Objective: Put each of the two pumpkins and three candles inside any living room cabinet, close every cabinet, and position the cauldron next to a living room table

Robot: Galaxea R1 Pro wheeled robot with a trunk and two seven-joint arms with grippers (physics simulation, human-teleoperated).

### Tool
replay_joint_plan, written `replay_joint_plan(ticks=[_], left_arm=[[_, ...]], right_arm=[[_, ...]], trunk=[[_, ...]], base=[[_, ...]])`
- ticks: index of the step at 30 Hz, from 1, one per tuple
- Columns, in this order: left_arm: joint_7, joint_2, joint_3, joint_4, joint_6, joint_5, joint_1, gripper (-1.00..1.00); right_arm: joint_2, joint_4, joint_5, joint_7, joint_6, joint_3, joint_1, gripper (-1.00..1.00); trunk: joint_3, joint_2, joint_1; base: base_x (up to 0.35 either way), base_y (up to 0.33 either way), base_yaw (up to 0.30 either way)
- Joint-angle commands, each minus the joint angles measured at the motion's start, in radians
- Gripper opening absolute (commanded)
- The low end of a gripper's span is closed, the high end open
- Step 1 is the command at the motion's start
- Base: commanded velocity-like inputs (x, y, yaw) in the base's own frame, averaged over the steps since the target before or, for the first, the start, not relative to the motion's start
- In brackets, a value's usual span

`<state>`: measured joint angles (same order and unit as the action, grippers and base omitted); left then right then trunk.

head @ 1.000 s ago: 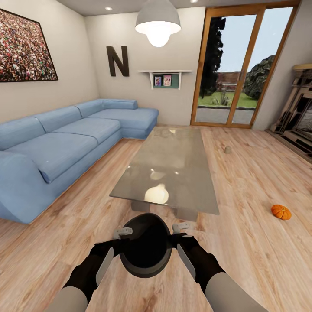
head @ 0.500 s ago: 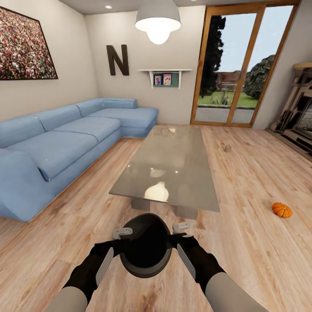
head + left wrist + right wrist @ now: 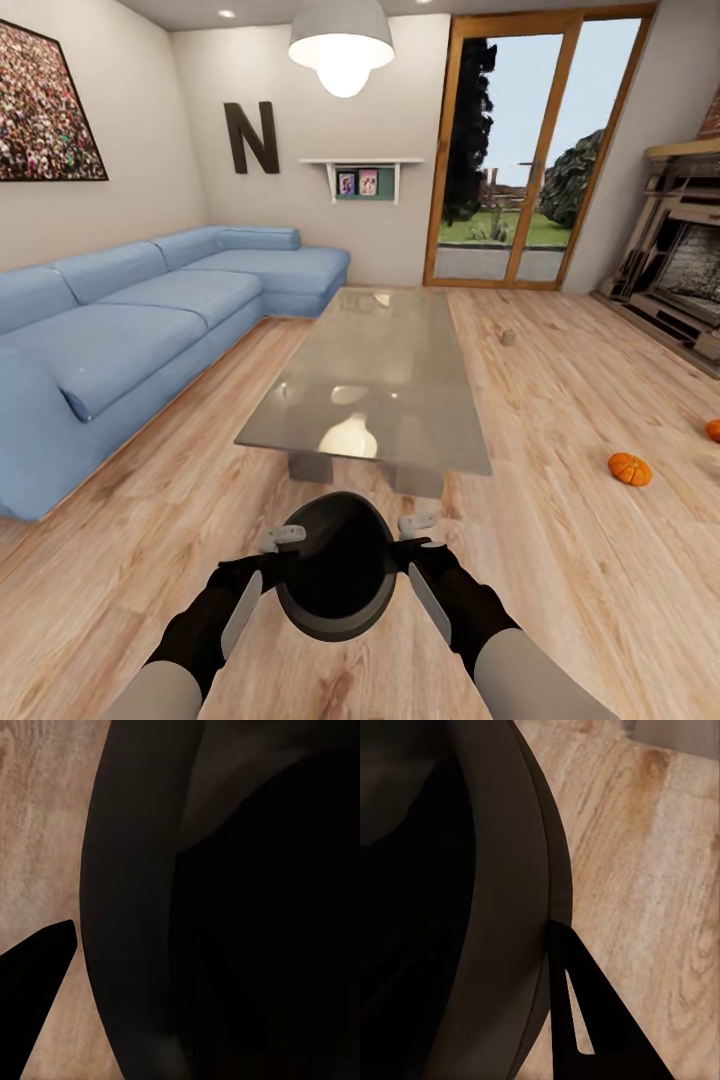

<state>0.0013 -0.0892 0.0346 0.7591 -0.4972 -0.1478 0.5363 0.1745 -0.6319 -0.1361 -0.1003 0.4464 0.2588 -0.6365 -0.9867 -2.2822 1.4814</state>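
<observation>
I hold the dark round cauldron (image 3: pixel 337 570) low in front of me, above the wood floor, just short of the near end of the glossy grey table (image 3: pixel 375 375). My left gripper (image 3: pixel 285 545) is shut on its left rim and my right gripper (image 3: pixel 412 535) on its right rim. One dark finger (image 3: pixel 34 975) lies outside the cauldron wall (image 3: pixel 135 907), and so does another finger (image 3: pixel 585 1020) beside the wall (image 3: pixel 502 907). One orange pumpkin (image 3: pixel 630 468) lies on the floor to the right, a second pumpkin (image 3: pixel 714 430) at the right edge. A small candle (image 3: pixel 508 338) stands to the right of the table. The cabinet is out of view.
A blue corner sofa (image 3: pixel 120 340) runs along the left wall. The beige fireplace surround (image 3: pixel 680 260) stands at the right. Glazed wooden doors (image 3: pixel 520 160) are at the back. Open plank floor (image 3: pixel 570 400) lies between table and fireplace.
The whole view has swung to the right, bringing the second pumpkin and more of the fireplace into sight. The cauldron and both grippers keep the same place before me.
</observation>
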Motion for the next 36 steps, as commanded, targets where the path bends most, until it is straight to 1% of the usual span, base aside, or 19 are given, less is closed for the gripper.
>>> replay_joint_plan(ticks=[1, 31, 36], left_arm=[[0.000, 0.000, 0.004, 0.002, -0.004, -0.021, 0.000, -1.00], [0.000, 0.000, 0.005, 0.002, -0.004, -0.021, 0.000, -1.00], [0.000, 0.000, 0.005, 0.002, -0.004, -0.021, 0.000, -1.00]], right_arm=[[0.000, -0.068, -0.036, 0.037, 0.002, 0.004, -0.001, -1.00], [0.000, -0.068, -0.036, 0.038, 0.003, 0.004, -0.001, -1.00], [0.000, -0.068, -0.036, 0.038, 0.003, 0.004, -0.001, -1.00]], trunk=[[-0.004, -0.008, 0.004], [-0.096, -0.218, 0.119], [-0.113, -0.219, 0.121]], base=[[0.000, 0.000, -0.018], [0.000, 0.000, -0.068], [0.000, 0.000, -0.153]])
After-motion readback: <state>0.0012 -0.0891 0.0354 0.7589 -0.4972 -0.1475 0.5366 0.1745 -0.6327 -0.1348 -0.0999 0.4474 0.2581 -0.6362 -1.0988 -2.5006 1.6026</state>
